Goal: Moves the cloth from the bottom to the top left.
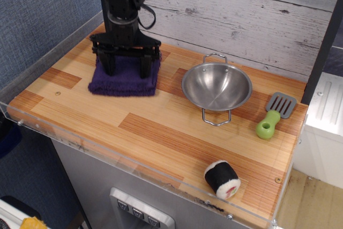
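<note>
1. The cloth (124,79), a dark purple fuzzy towel, lies flat on the wooden desk (177,132) in the upper left of the frame, left of the steel bowl (216,87).
2. The black gripper (126,68) stands upright over it, its 2 jaws spread wide, tips pressing on the cloth's rear part; they pinch nothing.
3. A green-handled spatula (274,115) lies at the right of the frame, near the bowl.
4. A toy sushi roll (222,179) sits at the lower right, well apart from the cloth.
</note>
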You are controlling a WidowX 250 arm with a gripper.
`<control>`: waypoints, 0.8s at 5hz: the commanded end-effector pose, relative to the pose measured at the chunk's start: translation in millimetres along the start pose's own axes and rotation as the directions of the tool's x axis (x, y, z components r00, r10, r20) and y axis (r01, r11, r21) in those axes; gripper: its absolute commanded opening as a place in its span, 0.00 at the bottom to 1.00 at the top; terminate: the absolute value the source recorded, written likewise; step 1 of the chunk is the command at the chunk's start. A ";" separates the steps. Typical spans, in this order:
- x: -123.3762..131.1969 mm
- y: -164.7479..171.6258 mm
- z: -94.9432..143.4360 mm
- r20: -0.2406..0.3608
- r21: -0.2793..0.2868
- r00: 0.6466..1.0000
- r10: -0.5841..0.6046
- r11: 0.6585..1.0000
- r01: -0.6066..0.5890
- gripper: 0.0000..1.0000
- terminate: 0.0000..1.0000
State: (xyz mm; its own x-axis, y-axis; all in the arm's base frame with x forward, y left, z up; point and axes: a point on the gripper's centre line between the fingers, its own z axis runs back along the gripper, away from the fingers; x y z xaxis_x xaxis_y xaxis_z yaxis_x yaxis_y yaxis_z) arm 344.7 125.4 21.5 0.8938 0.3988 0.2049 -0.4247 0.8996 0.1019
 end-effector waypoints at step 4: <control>53.9 9.2 27.7 0.093 -0.028 0.996 0.014 1.000 -0.012 1.00 0.00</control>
State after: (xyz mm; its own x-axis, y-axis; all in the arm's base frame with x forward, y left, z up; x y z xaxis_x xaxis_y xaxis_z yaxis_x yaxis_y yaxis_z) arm 384.9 145.4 41.6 0.8841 0.3930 0.2527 -0.4229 0.9031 0.0751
